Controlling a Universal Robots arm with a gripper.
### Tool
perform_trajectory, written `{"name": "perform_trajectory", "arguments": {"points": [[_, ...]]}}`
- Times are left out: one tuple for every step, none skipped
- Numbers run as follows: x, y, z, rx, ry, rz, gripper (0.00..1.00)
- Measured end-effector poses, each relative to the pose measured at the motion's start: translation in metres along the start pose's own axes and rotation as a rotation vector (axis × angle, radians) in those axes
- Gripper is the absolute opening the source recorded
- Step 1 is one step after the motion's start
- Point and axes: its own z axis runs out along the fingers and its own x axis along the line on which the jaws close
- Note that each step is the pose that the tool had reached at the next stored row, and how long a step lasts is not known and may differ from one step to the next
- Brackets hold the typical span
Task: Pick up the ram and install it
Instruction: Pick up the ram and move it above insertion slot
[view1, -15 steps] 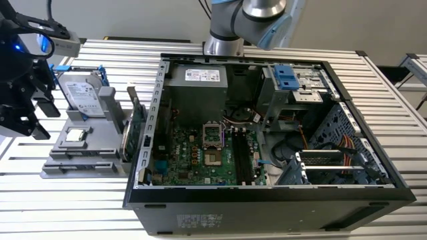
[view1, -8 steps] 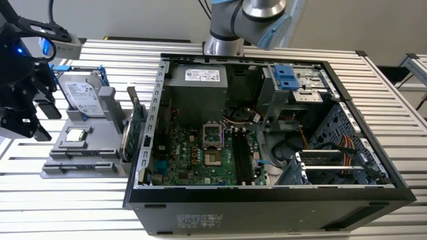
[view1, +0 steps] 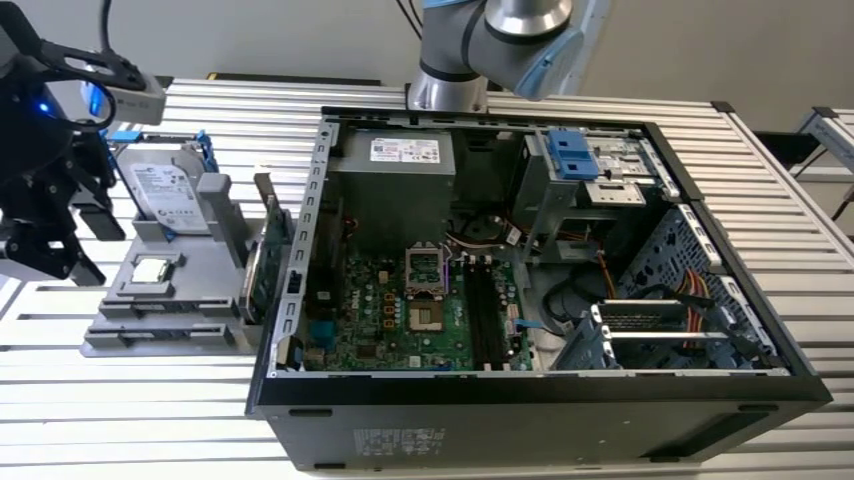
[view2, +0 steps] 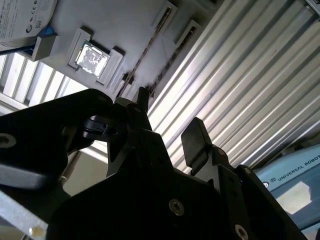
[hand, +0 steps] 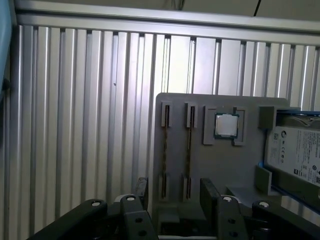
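Two thin dark ram sticks stand on edge in the slots of a grey holder (hand: 210, 165): one ram stick (hand: 165, 150) and a second (hand: 189, 150) beside it. In the second wrist view they show as dark lines (view2: 150, 45). My gripper (hand: 175, 192) hovers above the holder's near end, open, with nothing between its fingers (hand: 207, 187). In the exterior view the gripper (view1: 60, 262) hangs at the far left, beside the holder (view1: 160, 335). The second wrist view has the gripper (view2: 170, 122) over the ribbed table.
An open computer case (view1: 534, 390) lies in the middle, its green motherboard (view1: 400, 310) with black memory slots (view1: 483, 315) exposed. The holder also carries a processor chip (hand: 226, 125), a hard drive (view1: 167, 195) and an upright green expansion card (view1: 274, 260). The ribbed metal table (view1: 134, 410) runs all around.
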Motion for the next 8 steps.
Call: {"name": "perform_trajectory", "arguments": {"points": [[0.0,0.0,0.0006,0.0,0.0,0.0,1.0],[0.0,0.0,0.0011,0.0,0.0,0.0,1.0],[0.0,0.0,0.0016,0.0,0.0001,0.0,1.0],[0.0001,0.0,0.0022,0.0,0.0,0.0,1.0],[0.0001,0.0,0.0028,0.0001,0.0,0.0,1.0],[0.0001,0.0,0.0034,0.0,0.0,0.0,1.0],[0.0001,0.0,0.0041,0.0,0.0001,0.0,1.0],[0.0001,0.0,0.0046,0.0,0.0001,0.0,1.0]]}}
